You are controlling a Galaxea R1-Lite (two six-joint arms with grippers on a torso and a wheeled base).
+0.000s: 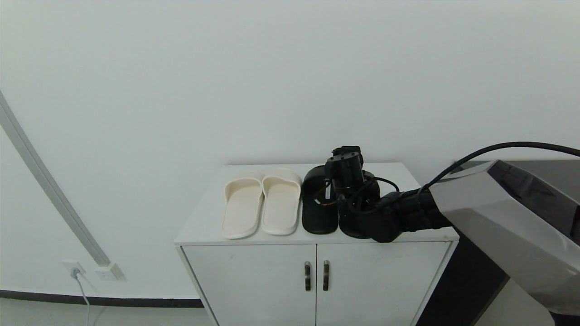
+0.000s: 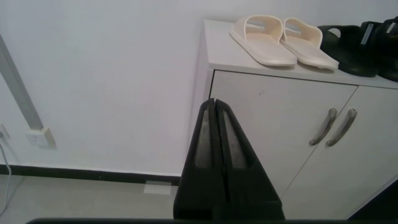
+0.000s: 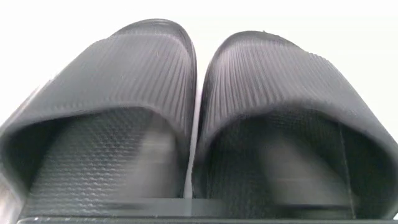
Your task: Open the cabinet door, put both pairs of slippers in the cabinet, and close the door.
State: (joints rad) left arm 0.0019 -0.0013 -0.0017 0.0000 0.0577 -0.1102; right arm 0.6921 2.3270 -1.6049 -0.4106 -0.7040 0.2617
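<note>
A white cabinet (image 1: pixel 204 226) stands against the wall with both doors (image 1: pixel 253 285) closed and two upright handles (image 1: pixel 316 275) at the middle. On its top lie a cream pair of slippers (image 1: pixel 263 206) and, to their right, a black pair of slippers (image 1: pixel 319 203). My right arm lies over the black pair. In the right wrist view my right gripper (image 3: pixel 221 165) is open, with one blurred finger (image 3: pixel 155 168) under each black strap (image 3: pixel 124 74). My left gripper (image 2: pixel 216 124) is shut and empty, low and to the left of the cabinet door (image 2: pixel 280 124).
A wall socket with a plugged cable (image 1: pixel 74 270) sits low at the left, under a slanting grey cable duct (image 1: pixel 45 181). Dark furniture (image 1: pixel 543 167) stands to the right of the cabinet. The floor in front of the left door (image 2: pixel 74 199) is bare.
</note>
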